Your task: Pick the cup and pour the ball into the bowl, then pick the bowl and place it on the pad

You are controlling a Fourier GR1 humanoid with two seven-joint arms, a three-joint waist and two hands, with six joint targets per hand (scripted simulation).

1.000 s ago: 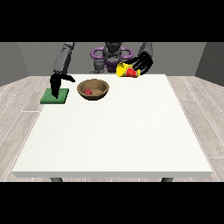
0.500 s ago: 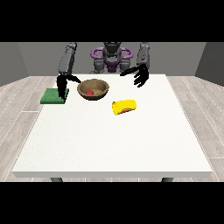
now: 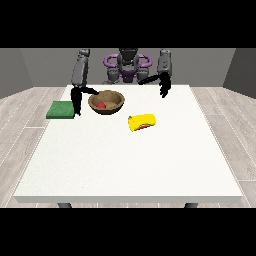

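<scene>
A brown wooden bowl [image 3: 106,103] stands left of centre at the back of the table, with a red ball [image 3: 101,105] inside it. A yellow cup [image 3: 142,122] lies on its side on the table, in front and to the right of the bowl. The green pad [image 3: 61,110] lies flat at the table's left edge. The hand at the view's left [image 3: 77,102] hangs between pad and bowl, its thumb stretched towards the bowl's rim, fingers pointing down. The hand at the view's right [image 3: 163,88] hovers open over the back of the table, holding nothing.
The white table [image 3: 130,160] stretches wide in front of the cup. The robot's purple and grey torso [image 3: 127,67] stands behind the far edge.
The hand at the view's right let go of the yellow cup, which dropped and now lies on the table. That hand drew back. The hand at the view's left moved closer to the bowl.
</scene>
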